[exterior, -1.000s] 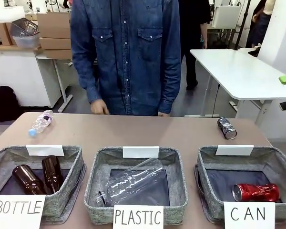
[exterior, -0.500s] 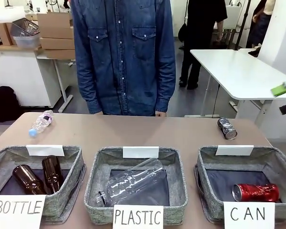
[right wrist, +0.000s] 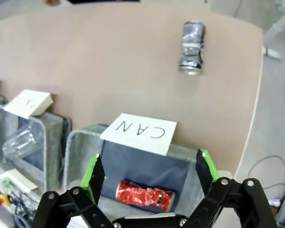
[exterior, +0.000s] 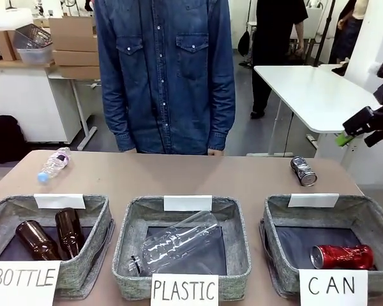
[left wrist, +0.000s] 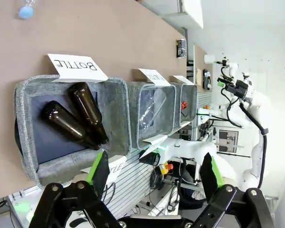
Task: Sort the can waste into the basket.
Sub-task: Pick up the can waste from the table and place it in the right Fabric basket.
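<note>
At the far left of the tan surface [exterior: 179,175] a small plastic bottle [exterior: 55,163] with a blue cap lies on its side. Nearer, the grey fabric BOTTLE basket [exterior: 101,236] holds two smooth brown glass bottles [exterior: 69,231]. The left gripper [left wrist: 154,168] hangs off that near-left corner, fingers spread wide and empty.

In the middle, the PLASTIC basket [exterior: 241,255] cradles a large clear bottle [exterior: 179,245], ribbed and see-through. Beyond it the person [exterior: 166,76] in a denim shirt has straightened up over the last second, with the hand that hovered at the far edge drawn back.

On the right sits the CAN basket [exterior: 272,255], soft grey cloth with a dark lining. The shiny red can [exterior: 342,257] lies on its side inside it, toward the near right. The grey can [exterior: 304,171], shiny crumpled metal, lies on its side on the bare surface just beyond the basket's far rim, exactly where it was a second ago.

The real change is at the right edge. The right arm has swung in, lower and closer than half a second ago. The right gripper [right wrist: 148,170] is spread wide, holds nothing, and hangs high over the CAN basket with both cans below it.

I'd judge the job half done, with the grey can next. It is roughly round but dented, so it may roll if nudged.
</note>
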